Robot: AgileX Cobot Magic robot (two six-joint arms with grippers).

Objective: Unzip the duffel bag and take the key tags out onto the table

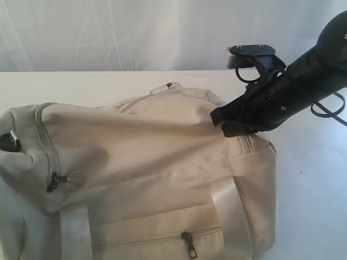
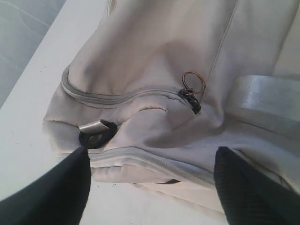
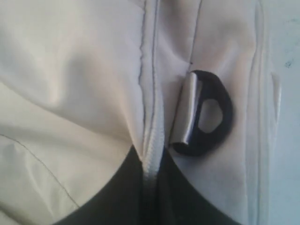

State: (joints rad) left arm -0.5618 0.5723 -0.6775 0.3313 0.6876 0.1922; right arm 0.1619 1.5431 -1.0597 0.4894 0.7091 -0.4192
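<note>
Right tool (image 1: 232,122) is together on the duffel bag (image 1: 152,141) at its 2 o'clock end in the exterior view. The right wrist view shows the dark fingers (image 3: 103,197) nipping the raised zipper seam (image 3: 151,117), with no slider in sight and a black D-ring (image 3: 206,117) just beside. Left tool (image 2: 152,154) is apart, hovering over the bag's 9 o'clock end and gripping nothing; a side zipper pull with a metal ring (image 2: 193,84) lies near. The bag lies slumped on the white table (image 1: 314,179), and the zippers seen look closed. Key tags are not in view, presumably inside. Judged handling: the fabric is soft, slack and light and will bunch and drag if tugged, so one tool should pin cloth by the seam while the other takes the small stiff pull, not the cloth. The tags are likely rigid and loose; take them by their rings.
</note>
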